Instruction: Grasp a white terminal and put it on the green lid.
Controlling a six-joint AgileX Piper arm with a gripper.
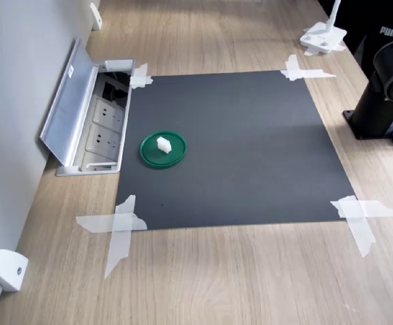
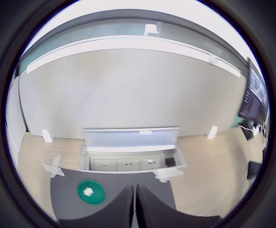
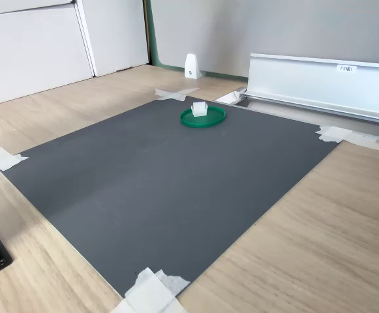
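Pale oak-grain wooden tabletop (image 1: 203, 277) fills the foreground in both exterior views, operator, and you can see it carries everything else. Taped flat on it by white tape strips (image 1: 118, 230) at the corners is the large dark-grey square mat (image 1: 237, 149). Beside the mat, on the first exterior view's left, a silver metal socket box with its lid (image 1: 67, 101) propped open sits sunk in the table. Your arm's black base (image 1: 385, 95) stands at the first exterior view's right, off the mat. On the mat, near the socket box, lies the flat round dark-green plastic lid (image 1: 163, 149), and the tiny white plastic terminal block (image 1: 163, 143) rests on top of it. In the wrist view your black gripper (image 2: 135, 209) hangs well apart from the lid, its fingers (image 2: 121, 209) pressed together with nothing between them.
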